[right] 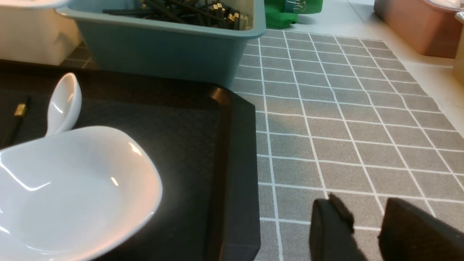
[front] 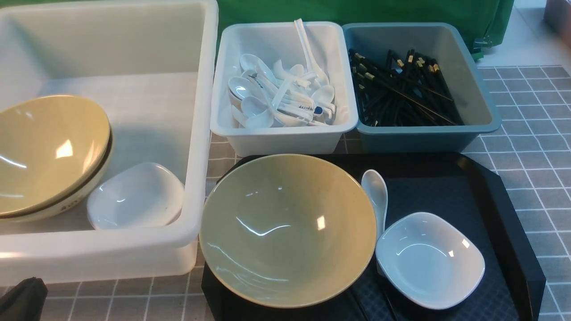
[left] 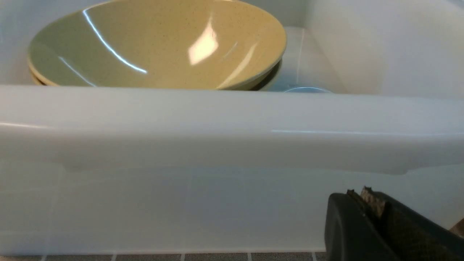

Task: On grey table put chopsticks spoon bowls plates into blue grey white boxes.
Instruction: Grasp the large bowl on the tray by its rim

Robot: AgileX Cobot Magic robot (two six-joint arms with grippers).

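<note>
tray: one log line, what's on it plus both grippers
tray: bowl, spoon, dish, chopstick | white box: stacked bowls, second dish | left gripper: shut, empty | right gripper: open, empty, over table

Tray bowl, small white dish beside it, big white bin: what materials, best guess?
Tray bowl: glossy yellow-green, finely speckled, sharp highlights; glazed ceramic or melamine, cannot tell which. Small white dish: glossy white, same doubt. Big white bin: milky, semi-matte, translucent plastic; the tablecloth grid shows faintly through it.
</note>
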